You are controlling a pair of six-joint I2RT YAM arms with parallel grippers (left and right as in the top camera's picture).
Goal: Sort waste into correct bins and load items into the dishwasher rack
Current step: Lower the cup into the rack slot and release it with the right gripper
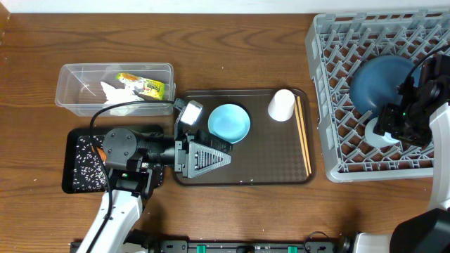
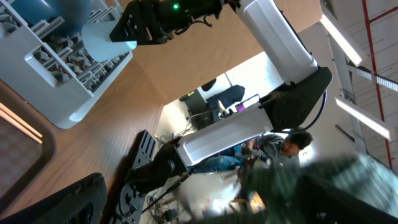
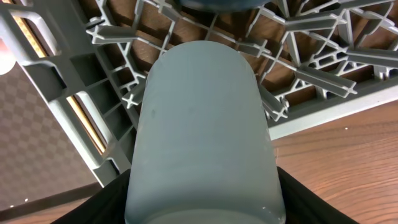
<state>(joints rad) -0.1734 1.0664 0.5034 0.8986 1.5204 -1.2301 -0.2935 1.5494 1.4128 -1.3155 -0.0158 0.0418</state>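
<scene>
The wood table [image 1: 232, 211] has a grey rack [image 1: 330, 105] on its right side; my right hand [image 1: 392, 126] is over it, closed around the small pale-blue cup [image 3: 202, 137], just beside the big dark-blue bowl [image 1: 380, 81]. My left hand [image 1: 214, 158] is wide open and holds nothing; it hangs over the brown tray [image 1: 274, 165], near the light-blue bowl [image 1: 228, 122].

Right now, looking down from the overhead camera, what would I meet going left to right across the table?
clear plastic tub → small light-blue bowl → white cup → wooden chopsticks → grey dishwasher rack
</scene>
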